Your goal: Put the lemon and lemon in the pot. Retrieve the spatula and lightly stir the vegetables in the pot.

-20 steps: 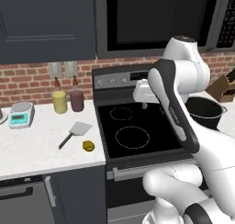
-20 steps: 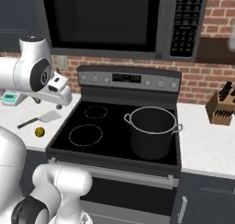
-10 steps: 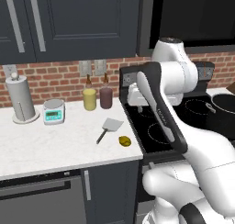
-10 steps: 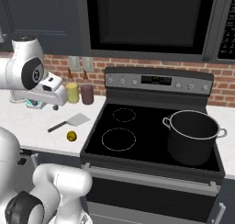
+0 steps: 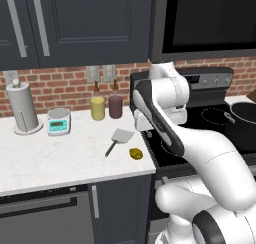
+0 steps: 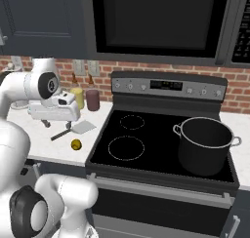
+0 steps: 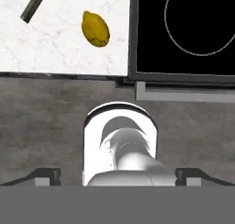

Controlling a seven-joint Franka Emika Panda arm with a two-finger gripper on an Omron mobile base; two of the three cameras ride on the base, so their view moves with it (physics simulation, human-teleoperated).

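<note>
You see the pot cut off by the right edge in the left base view, and only the spatula handle's end shows in the hand view

The white marbled countertop crosses the left of the left base view. On it stand a white paper-towel roll, a pale green kitchen scale, 1 pale-yellow jar and 1 dark maroon jar at the back. Nearer the front edge lie the grey-bladed spatula and 1 small dull-yellow lemon, just beside each other. The black stovetop at right carries the dark pot.
</note>
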